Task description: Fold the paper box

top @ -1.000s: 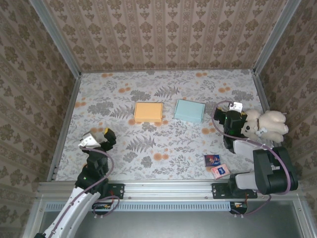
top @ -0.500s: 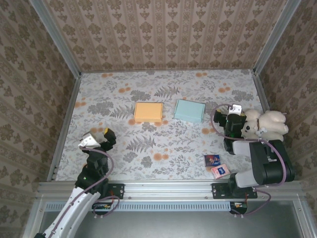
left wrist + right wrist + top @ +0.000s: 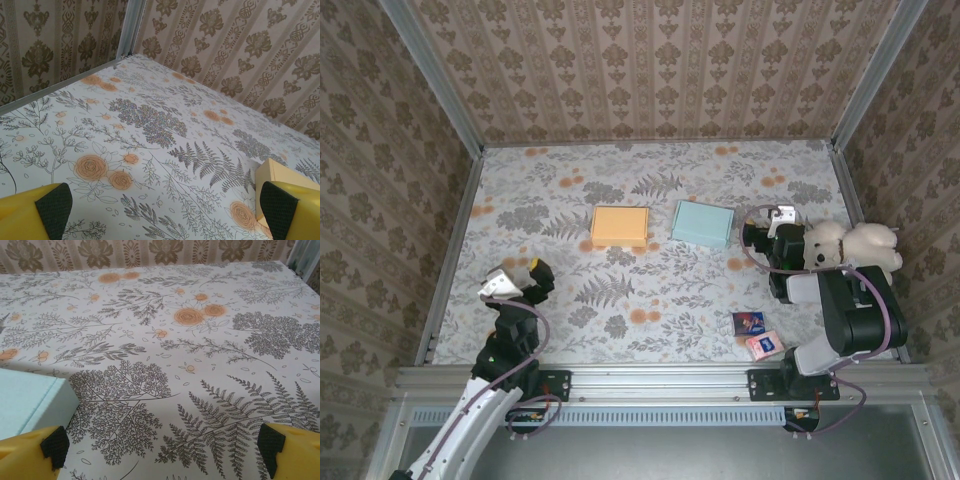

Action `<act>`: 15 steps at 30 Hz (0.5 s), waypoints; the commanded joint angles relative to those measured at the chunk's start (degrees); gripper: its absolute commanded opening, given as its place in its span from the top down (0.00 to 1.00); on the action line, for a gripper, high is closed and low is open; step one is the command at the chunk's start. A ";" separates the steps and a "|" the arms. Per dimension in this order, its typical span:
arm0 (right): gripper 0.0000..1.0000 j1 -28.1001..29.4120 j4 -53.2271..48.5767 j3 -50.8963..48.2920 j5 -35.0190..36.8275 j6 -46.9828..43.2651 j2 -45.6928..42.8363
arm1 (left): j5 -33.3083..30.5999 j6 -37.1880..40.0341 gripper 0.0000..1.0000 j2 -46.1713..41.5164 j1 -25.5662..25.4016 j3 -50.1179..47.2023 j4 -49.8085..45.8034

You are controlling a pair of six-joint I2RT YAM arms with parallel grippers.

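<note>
Near edge, right side: pink packet [image 3: 765, 346] and dark packet [image 3: 748, 323], just beside each other on the floral table [image 3: 650, 290]. Further in: left gripper [image 3: 165, 206] raised at table's left, jaws spread wide and empty; right gripper [image 3: 162, 447] likewise wide and empty, beside a cream plush toy [image 3: 855, 250]. Mid-table: orange paper box [image 3: 620, 226] and light blue paper box [image 3: 702, 222], lying flat, side by side but apart, the blue one just left of the right gripper.
</note>
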 commanded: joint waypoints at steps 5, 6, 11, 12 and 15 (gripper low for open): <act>0.00 0.15 0.46 1.22 -1.68 -0.78 0.16 | 0.30 0.29 0.00 -0.79 0.58 -2.10 -0.86; 0.00 0.16 0.57 1.21 -1.69 -0.87 0.23 | 0.39 0.34 0.00 -0.83 0.58 -2.13 -0.74; 0.00 0.19 0.50 1.26 -1.68 -0.83 0.23 | 1.17 0.70 0.00 -0.82 0.58 -2.31 -0.53; 0.00 0.15 0.56 1.22 -1.68 -0.81 0.23 | 1.27 0.78 0.00 -0.84 0.58 -2.38 -0.33; 0.00 0.15 0.56 1.24 -1.72 -0.81 0.23 | 1.44 0.78 0.00 -0.81 0.58 -2.60 -0.14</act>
